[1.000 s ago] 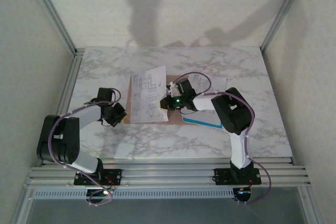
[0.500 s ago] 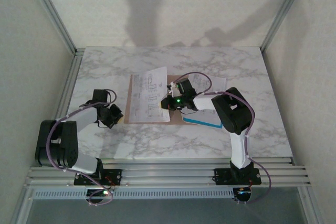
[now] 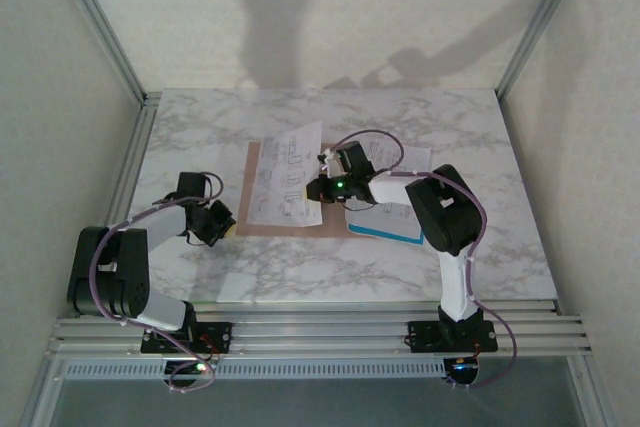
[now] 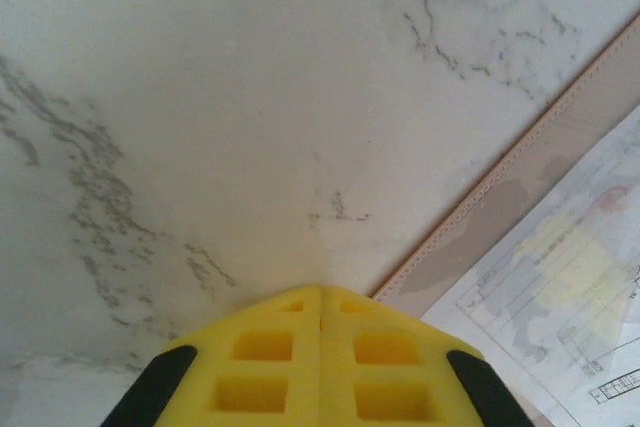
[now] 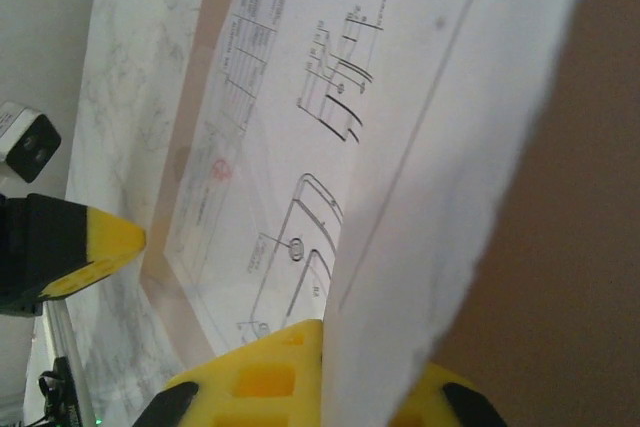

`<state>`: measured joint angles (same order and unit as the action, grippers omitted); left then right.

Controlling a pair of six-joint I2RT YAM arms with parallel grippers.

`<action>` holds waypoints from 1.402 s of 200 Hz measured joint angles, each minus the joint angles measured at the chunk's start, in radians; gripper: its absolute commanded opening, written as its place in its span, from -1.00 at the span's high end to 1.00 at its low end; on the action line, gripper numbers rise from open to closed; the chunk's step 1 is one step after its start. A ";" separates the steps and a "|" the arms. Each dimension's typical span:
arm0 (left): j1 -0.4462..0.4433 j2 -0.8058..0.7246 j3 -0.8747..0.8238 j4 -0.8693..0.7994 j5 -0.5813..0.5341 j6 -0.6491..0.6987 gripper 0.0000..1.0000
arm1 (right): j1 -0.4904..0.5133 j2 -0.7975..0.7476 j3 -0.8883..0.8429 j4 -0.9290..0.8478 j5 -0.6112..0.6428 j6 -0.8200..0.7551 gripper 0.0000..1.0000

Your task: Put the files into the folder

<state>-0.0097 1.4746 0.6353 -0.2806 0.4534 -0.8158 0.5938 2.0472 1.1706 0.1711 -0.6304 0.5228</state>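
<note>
The pinkish-brown folder (image 3: 262, 227) lies flat at the table's middle. A white printed file (image 3: 285, 172) rests across it, and my right gripper (image 3: 318, 188) is shut on that sheet's right edge. In the right wrist view the file (image 5: 290, 127) curls up between the yellow fingers (image 5: 255, 377), with the folder (image 5: 570, 267) beneath it. A second file with a blue strip (image 3: 385, 231) lies under the right arm. My left gripper (image 3: 227, 230) is shut on nothing, just left of the folder. In the left wrist view its tip (image 4: 320, 290) is on bare marble by the folder's edge (image 4: 510, 182).
More white sheets (image 3: 412, 160) lie to the right of the folder, behind the right arm. The marble table (image 3: 200, 127) is enclosed by aluminium posts and pale walls. The left gripper's yellow tip (image 5: 112, 239) shows beyond the sheet in the right wrist view.
My right gripper has carried the sheet a little toward the far side of the folder. The left gripper drew back slightly toward the near left, then held still.
</note>
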 measured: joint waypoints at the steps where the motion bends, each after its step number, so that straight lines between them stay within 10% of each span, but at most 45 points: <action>1: 0.000 0.000 0.000 0.000 0.000 0.000 1.00 | 0.001 0.000 0.000 0.000 0.000 -0.001 1.00; 280: -0.022 0.000 -0.003 0.011 -0.023 -0.014 1.00 | 0.041 0.044 0.001 0.018 -0.021 0.039 1.00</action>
<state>-0.0319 1.4742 0.6319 -0.2699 0.4301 -0.8299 0.6346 2.0911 1.1713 0.1890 -0.6514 0.5621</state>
